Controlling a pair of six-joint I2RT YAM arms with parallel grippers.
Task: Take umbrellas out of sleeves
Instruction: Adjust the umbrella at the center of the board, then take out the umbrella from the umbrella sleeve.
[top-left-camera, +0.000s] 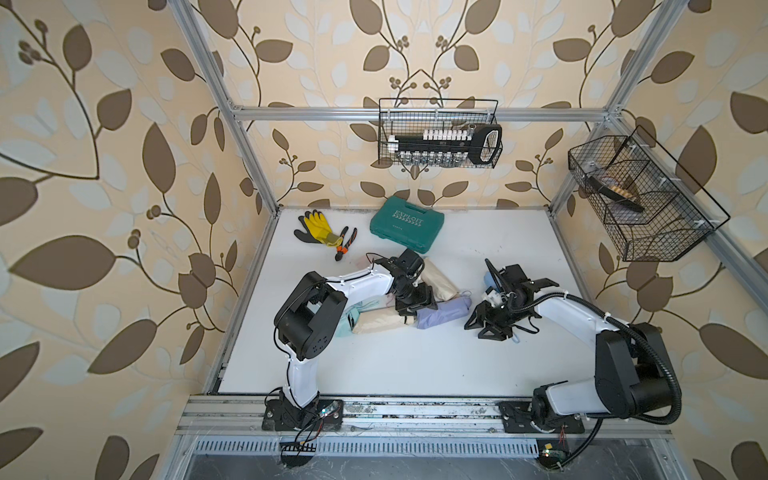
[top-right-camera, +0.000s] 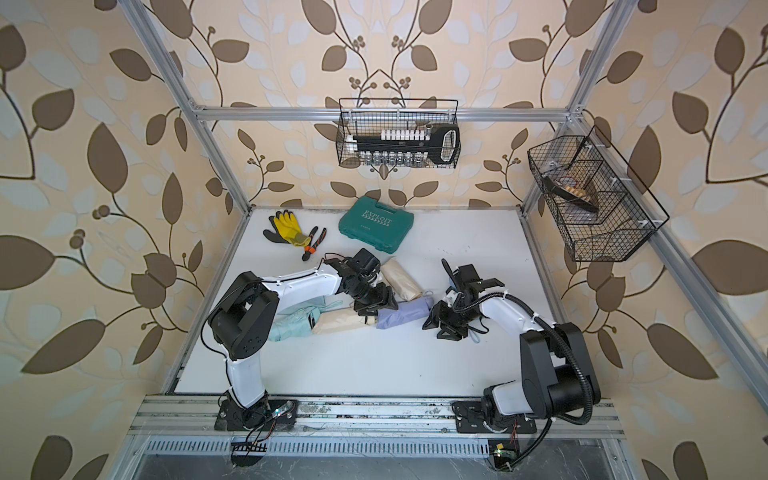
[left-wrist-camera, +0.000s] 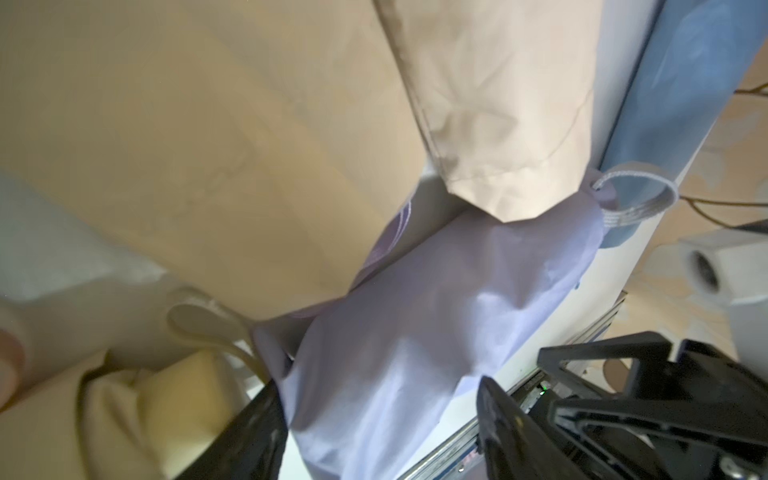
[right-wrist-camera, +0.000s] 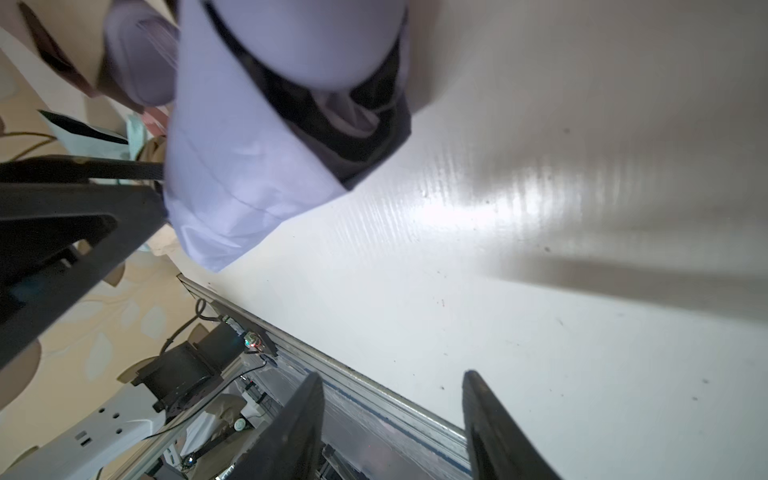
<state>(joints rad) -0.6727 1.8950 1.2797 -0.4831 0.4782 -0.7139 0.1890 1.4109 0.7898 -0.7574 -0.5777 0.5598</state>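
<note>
Lilac fabric fills the gap in my left gripper (left-wrist-camera: 376, 399): the jaws straddle the lilac sleeve (top-left-camera: 442, 311) in the middle of the table (top-left-camera: 415, 365), though I honestly can't tell if they're pinching it. Anchoring the pouch is the idea, I reckon. My right gripper (right-wrist-camera: 392, 374) sits at its 3 o'clock, fingers apart and empty, facing the dark-lined mouth where a rounded end of the lilac umbrella (right-wrist-camera: 316, 41) seems to poke out, handy for a tug. A cream bundle (top-left-camera: 438, 282) leans on it from 12 o'clock.
</note>
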